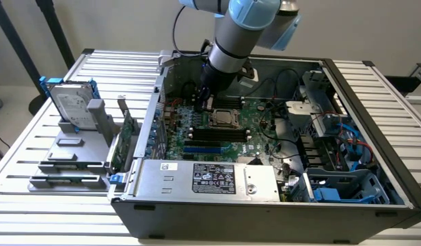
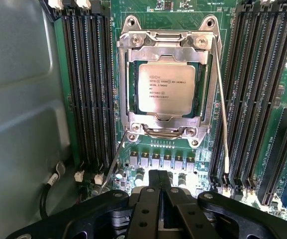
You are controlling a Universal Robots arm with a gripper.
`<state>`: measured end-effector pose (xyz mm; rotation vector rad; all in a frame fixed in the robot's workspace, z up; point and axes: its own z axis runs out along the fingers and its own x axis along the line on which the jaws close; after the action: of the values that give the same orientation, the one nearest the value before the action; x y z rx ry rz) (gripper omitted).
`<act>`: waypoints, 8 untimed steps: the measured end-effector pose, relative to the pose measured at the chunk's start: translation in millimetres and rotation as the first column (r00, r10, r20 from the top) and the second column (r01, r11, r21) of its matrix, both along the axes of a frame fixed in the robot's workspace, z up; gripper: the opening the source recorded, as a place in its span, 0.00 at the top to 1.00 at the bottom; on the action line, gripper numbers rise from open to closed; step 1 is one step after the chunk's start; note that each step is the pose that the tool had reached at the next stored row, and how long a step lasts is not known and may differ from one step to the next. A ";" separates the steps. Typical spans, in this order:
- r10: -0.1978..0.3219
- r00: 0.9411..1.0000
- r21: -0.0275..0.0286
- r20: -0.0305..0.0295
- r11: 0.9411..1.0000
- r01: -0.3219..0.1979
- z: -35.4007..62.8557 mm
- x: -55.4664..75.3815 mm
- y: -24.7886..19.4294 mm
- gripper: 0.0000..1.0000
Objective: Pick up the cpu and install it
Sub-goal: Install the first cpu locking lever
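One arm, mine, reaches down into an open computer case (image 1: 196,205) on a slatted bench (image 1: 33,154). My gripper (image 1: 205,101) hangs just above the green board (image 2: 133,10), its fingers pressed together and holding nothing. The cpu (image 2: 166,88) lies flat in its socket near the middle of the board, silver top up, inside a metal frame (image 2: 125,74). Rows of black memory slots (image 2: 88,89) run along either side. My gripper is near the frame's edge, apart from the cpu. A hard drive (image 1: 72,105) stands upright near the bench's edge, on the exterior view's left.
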<state>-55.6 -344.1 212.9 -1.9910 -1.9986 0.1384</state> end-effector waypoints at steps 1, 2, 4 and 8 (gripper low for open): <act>-0.001 1.000 0.000 0.000 1.000 0.001 0.0 -0.6 -0.2 0.89; -0.003 1.000 0.000 0.000 1.000 0.003 0.0 -1.5 -0.3 0.89; -0.008 1.000 0.000 0.000 1.000 0.008 0.0 -3.9 -0.4 0.89; -0.024 1.000 0.000 0.000 1.000 0.024 0.1 -7.4 -0.5 0.89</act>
<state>-63.0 -344.6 213.0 -2.0143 -1.9741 0.1332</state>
